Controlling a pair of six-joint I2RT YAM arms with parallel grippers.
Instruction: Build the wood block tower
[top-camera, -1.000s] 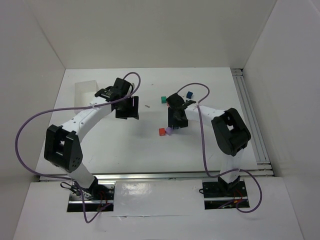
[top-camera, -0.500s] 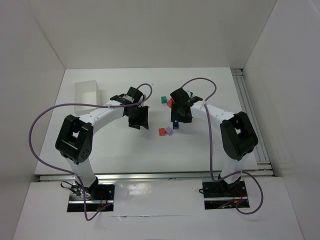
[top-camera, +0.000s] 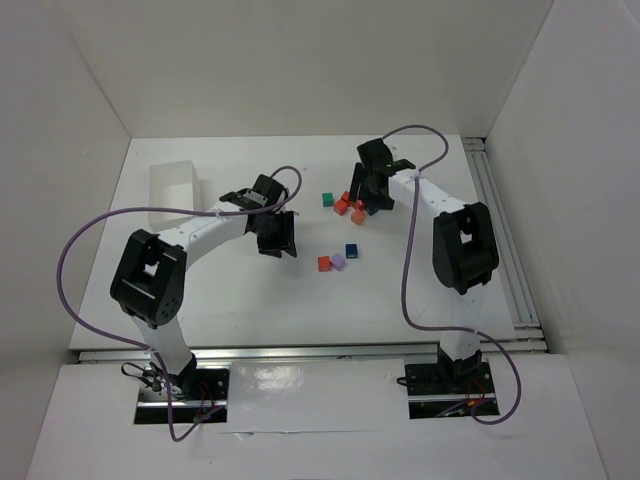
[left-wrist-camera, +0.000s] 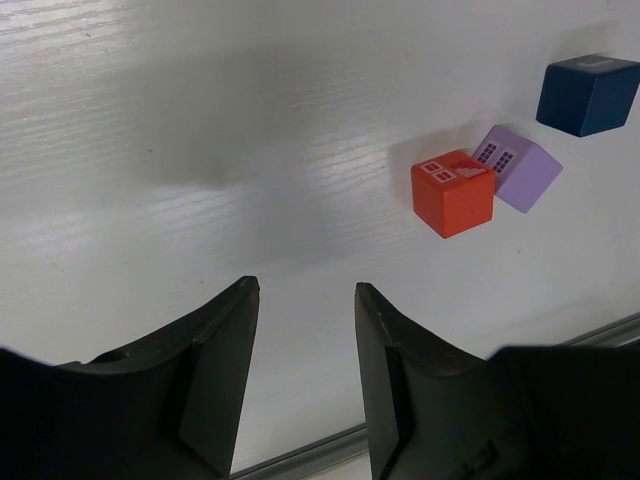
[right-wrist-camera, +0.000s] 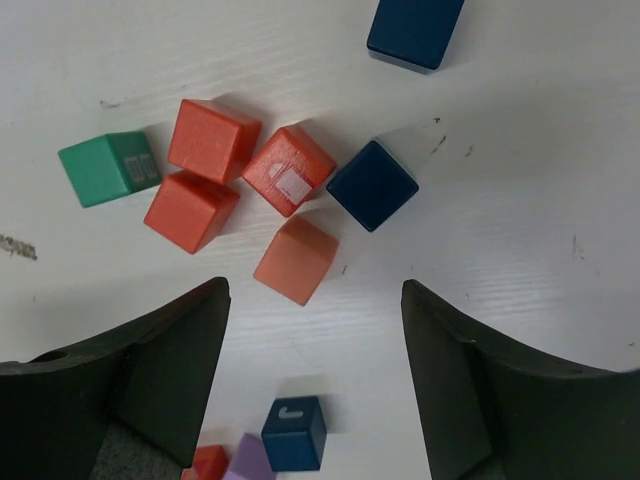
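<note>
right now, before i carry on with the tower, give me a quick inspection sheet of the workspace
surface: white table, a few small dark marks
job's things: wood blocks all loose, no tower; red, orange, teal and dark blue ones clustered far centre; red block beside purple block, dark blue block apart
clutter: white tray, far left
end effectors: left end effector open, empty; right end effector open, empty, over the cluster
cables: purple cables loop from both arms, off the blocks
surroundings: white walls; metal rail along right edge

Ten wood blocks (right-wrist-camera: 213, 140), one tray (top-camera: 170, 185), two arms (top-camera: 200, 228)
</note>
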